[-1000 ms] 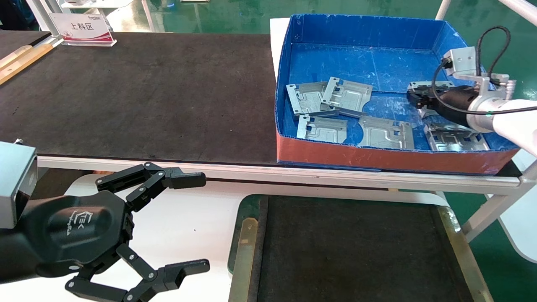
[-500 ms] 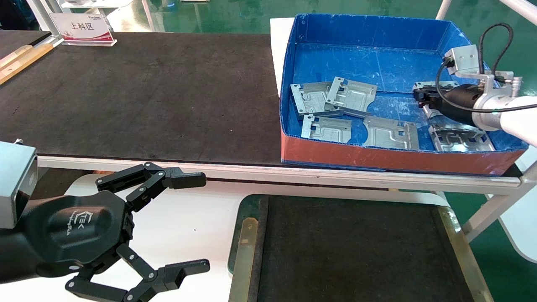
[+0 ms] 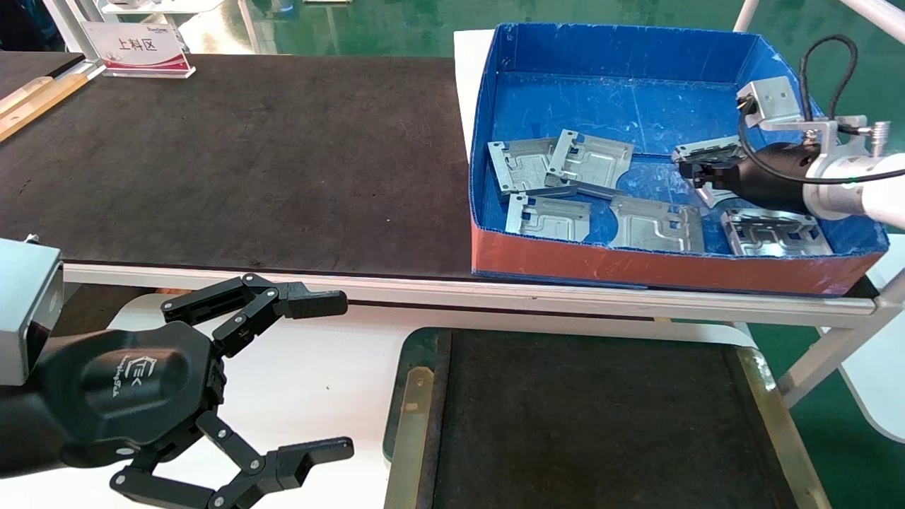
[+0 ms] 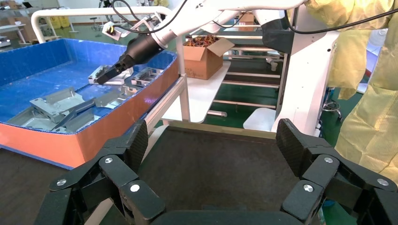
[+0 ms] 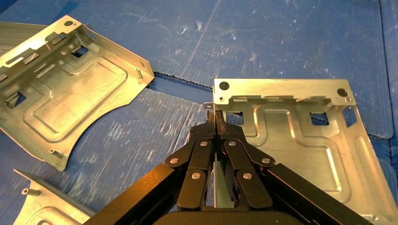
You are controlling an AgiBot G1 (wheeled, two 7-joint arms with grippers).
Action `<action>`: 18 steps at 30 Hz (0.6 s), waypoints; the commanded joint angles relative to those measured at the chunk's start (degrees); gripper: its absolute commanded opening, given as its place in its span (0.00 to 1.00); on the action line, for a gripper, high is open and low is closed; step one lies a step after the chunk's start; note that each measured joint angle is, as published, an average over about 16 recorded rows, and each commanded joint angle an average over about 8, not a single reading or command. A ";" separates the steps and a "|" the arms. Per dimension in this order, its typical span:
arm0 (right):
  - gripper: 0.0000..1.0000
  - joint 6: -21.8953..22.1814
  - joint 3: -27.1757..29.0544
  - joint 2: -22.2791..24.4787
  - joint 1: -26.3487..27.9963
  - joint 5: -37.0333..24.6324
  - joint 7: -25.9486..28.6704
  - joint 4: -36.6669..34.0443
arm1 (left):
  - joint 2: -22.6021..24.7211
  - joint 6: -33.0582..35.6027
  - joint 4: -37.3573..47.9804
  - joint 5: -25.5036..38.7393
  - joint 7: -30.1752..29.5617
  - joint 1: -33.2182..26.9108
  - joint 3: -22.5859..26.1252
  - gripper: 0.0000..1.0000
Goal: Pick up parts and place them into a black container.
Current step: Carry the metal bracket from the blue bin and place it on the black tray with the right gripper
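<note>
Inside the blue box point(image 3: 622, 92), your right gripper point(image 3: 691, 172) clamps one stamped plate point(image 5: 300, 126) by its edge tab, five others nearby; the wrist view shows pinched fingertips point(image 5: 220, 123). The left gripper point(image 3: 325, 375) hangs spread beside the black container point(image 3: 413, 396).

right arm reaching in from right edge of head view, right gripper point(image 3: 696, 173) upper right, fingers pinched tight on plate edge; left gripper point(image 3: 322, 375) parked lower left, fingers spread wide, holding nothing
</note>
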 commanded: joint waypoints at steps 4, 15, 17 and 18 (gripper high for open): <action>0.00 -1.71 0.95 0.81 -0.02 1.39 -2.21 1.81 | 0.00 0.00 0.00 0.00 0.00 0.00 0.00 1.00; 0.00 -17.47 6.14 6.60 -2.43 9.73 -16.30 10.40 | 0.00 0.00 0.00 0.00 0.00 0.00 0.00 1.00; 0.00 -21.89 7.07 8.13 -3.22 11.47 -18.37 12.26 | 0.00 0.00 0.00 0.00 0.00 0.00 0.00 1.00; 0.00 -24.13 7.52 8.91 -3.62 12.34 -19.17 13.26 | 0.00 0.00 0.00 0.00 0.00 0.00 0.00 1.00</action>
